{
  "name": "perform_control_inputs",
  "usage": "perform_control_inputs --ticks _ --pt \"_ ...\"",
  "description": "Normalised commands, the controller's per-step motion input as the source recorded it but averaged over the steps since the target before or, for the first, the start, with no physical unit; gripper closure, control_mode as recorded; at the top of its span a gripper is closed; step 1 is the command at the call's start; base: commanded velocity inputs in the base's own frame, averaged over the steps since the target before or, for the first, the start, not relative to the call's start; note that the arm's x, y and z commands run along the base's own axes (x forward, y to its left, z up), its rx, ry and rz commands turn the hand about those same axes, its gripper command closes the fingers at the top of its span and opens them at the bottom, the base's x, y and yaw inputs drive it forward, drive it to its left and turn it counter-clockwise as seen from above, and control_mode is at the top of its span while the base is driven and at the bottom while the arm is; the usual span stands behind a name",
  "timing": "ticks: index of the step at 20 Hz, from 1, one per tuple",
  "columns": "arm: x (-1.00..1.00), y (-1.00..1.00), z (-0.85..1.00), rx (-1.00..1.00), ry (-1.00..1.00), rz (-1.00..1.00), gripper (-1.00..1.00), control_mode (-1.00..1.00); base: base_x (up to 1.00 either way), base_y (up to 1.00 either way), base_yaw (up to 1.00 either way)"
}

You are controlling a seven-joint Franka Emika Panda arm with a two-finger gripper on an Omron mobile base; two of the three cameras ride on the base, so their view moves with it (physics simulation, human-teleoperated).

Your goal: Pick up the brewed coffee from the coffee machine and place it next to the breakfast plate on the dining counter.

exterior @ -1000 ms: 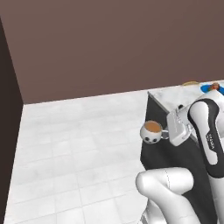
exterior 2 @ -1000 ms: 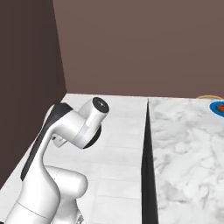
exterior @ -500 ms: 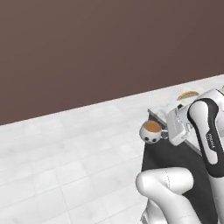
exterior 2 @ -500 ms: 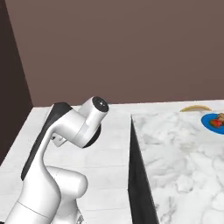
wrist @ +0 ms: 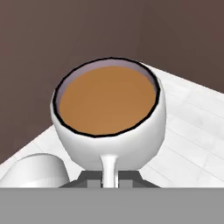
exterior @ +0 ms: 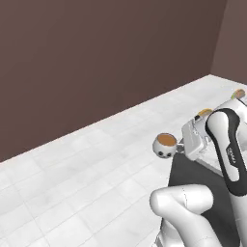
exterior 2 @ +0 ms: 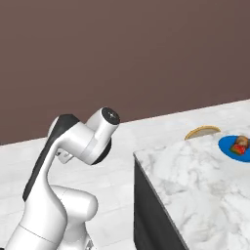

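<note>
Gripper (wrist: 109, 177): closed on the handle of the mug, one dark fingertip (wrist: 89, 178) showing on each side of the handle in the hand view.
Mug of coffee (exterior: 165, 144): small, round, white, upright, with brown coffee near the rim; held in the air directly ahead of the gripper, over the white tiled floor (exterior: 87, 183), its handle pointing back into the jaws.
Dining counter (exterior 2: 205, 180): white-grey veined marble top on a dark cabinet side; it lies to the right of the arm in the right base view, apart from the held mug.
Breakfast plate (exterior 2: 229, 145): bright blue and flat, carrying a brown item and a small red item; on the far part of the counter, well apart from the gripper.
Tan curved object (exterior 2: 202, 132): at the counter's far edge, just beside the plate; kind unclear.
Wall (exterior: 96, 58): plain dark brown, beyond the floor.
</note>
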Motion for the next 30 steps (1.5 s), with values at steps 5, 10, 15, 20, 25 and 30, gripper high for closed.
perform_control_inputs --ticks 5,10,15,20,25,30 --pt "0.00 0.00 0.00 0.00 0.00 0.00 1.00 1.00 0.85 0.91 -0.61" --pt "0.00 0.00 0.00 0.00 0.00 0.00 1.00 1.00 0.60 0.96 -0.70" --pt "0.00 0.00 0.00 0.00 0.00 0.00 1.00 1.00 0.49 0.90 -0.74" --pt "0.00 0.00 0.00 0.00 0.00 0.00 1.00 1.00 0.36 0.81 -0.77" --pt "0.00 0.00 0.00 0.00 0.00 0.00 1.00 1.00 0.33 0.80 -0.77" --pt "0.00 0.00 0.00 0.00 0.00 0.00 1.00 1.00 0.33 0.80 -0.77"
